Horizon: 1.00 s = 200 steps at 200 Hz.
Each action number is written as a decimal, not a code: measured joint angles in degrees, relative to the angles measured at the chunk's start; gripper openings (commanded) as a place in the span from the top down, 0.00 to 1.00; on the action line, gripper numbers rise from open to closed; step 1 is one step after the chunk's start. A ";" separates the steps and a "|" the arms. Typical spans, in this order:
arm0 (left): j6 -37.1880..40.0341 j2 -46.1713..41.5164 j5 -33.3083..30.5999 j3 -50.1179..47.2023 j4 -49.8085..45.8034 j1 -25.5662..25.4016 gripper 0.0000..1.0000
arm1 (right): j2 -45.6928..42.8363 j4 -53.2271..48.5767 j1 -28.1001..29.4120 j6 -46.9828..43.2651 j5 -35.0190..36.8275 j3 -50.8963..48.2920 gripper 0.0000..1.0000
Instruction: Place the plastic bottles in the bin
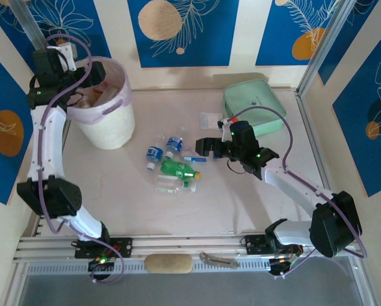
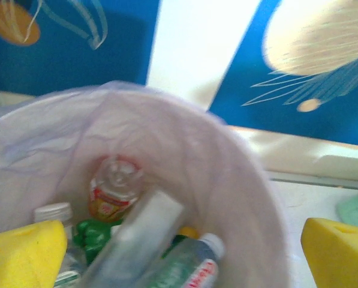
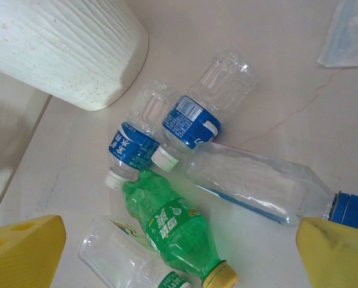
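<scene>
overhead, left gripper (image 2: 179, 264) gapes wide above the bin (image 2: 244, 180).

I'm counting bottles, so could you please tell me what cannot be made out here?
Top view: contents of the bin, mostly hidden under the left gripper.
Left wrist view: the bottles inside are blurred; lower ones cut off by the bottom edge.
Right wrist view: clear bottle cut off by the bottom edge.
</scene>
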 measured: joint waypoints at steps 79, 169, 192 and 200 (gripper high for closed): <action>-5.64 -13.07 -0.17 -26.10 14.71 -18.43 0.00 | 5.44 -6.23 0.00 -3.63 -0.63 5.01 0.01; -20.57 -15.45 -2.16 -54.82 29.20 -27.04 0.00 | 18.21 -17.59 5.38 -14.19 -4.11 16.92 0.05; -23.19 -15.47 -2.25 -59.56 31.06 -27.06 0.00 | 21.70 -19.98 7.10 -17.51 -4.59 20.26 0.09; -23.71 -15.52 -2.38 -60.87 31.28 -27.06 0.00 | 23.04 -21.03 7.58 -18.86 -4.70 21.51 0.11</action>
